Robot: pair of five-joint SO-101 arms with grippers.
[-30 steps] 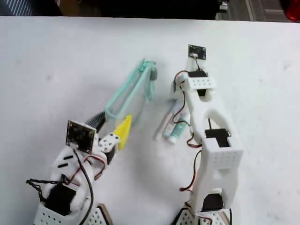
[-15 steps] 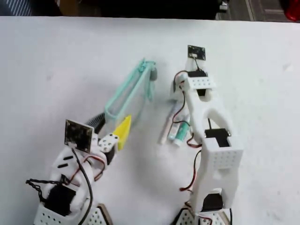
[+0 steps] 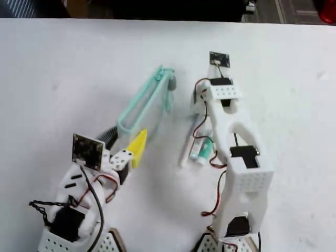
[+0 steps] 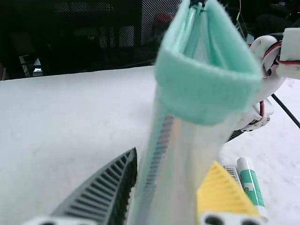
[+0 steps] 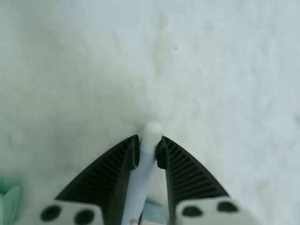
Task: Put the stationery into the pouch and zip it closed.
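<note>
A clear pouch with teal trim point(image 3: 144, 102) lies slanted at the table's middle, its mouth open along the top. My left gripper point(image 3: 126, 137) is shut on the pouch's near end; in the left wrist view the pouch point(image 4: 201, 79) rises between the black and yellow fingers of the left gripper point(image 4: 173, 159). My right gripper point(image 5: 147, 143) is shut on a white pen point(image 5: 143, 173). In the high view the right gripper point(image 3: 198, 113) stands just right of the pouch, and the pen point(image 3: 188, 144) trails back toward the arm's base. A teal glue stick point(image 3: 202, 150) lies beside the pen, partly under the arm.
The glue stick point(image 4: 251, 185) also lies on the table past the yellow finger. The right arm's white body point(image 3: 236, 157) and red wires hang over the stationery. The white table point(image 3: 63, 68) runs to a dark far edge.
The right arm drew back slightly toward its base. The pen's free end and the glue stick slid nearer with it. The left arm and pouch kept still.
</note>
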